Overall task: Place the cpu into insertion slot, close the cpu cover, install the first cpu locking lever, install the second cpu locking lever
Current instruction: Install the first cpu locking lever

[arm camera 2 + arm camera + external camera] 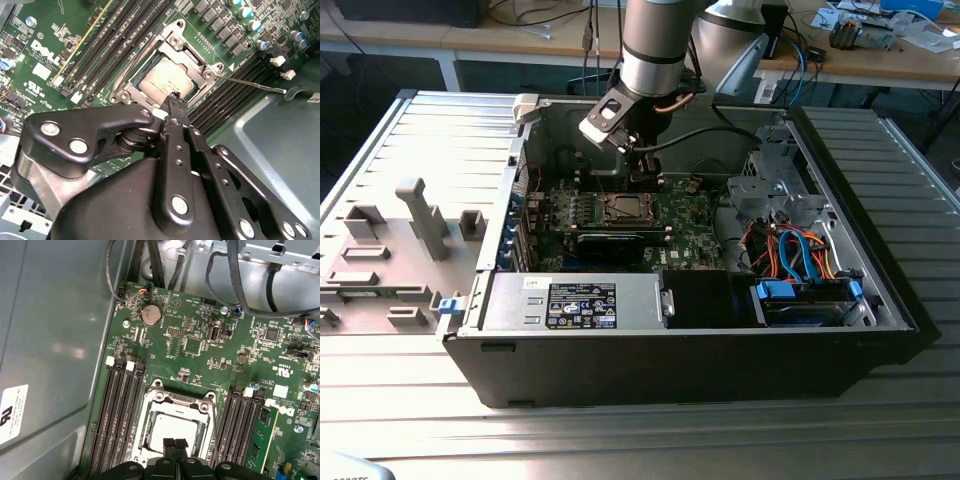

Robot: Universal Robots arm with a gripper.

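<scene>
cpu (165,80) flat in the insertion slot (146,437), framed by the cpu cover (177,401) lying down over it, directly below the gripper (174,443). fingertips pressed together, gripping nothing, at the cpu's edge. thin metal lever (252,84) sticking out just beside them; green motherboard (692,215) beneath, inside the open computer case (720,340).

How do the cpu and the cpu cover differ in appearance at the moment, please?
The cpu is a solid dull-grey square; the cpu cover is a shinier silver frame with an open window. The cpu cover is larger and surrounds the cpu. Both are square and lie flat.
</scene>
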